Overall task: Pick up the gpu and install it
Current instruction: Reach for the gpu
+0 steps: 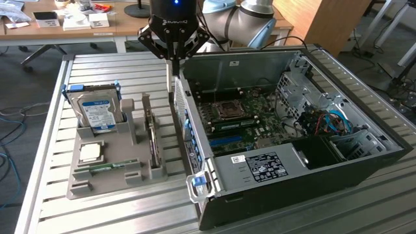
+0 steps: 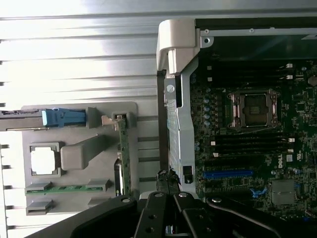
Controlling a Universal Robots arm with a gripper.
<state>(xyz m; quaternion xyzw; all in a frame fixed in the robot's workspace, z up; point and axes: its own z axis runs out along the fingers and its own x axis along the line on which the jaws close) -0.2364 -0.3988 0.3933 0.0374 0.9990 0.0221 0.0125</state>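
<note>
While the gpu (image 1: 151,134) stood on edge in its tray (image 1: 97,187) beside the case (image 1: 247,66), ready for pinching, my gripper (image 1: 171,87) hovered above the case's wall, fingers (image 1: 172,66) pressed together, empty.

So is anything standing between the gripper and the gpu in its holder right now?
Nothing visible does. The gpu stands on edge in the grey holder, its upper edge uncovered. The shut gripper hangs higher up, near the computer case corner. The hard drive stands off to the exterior view's left.
</note>
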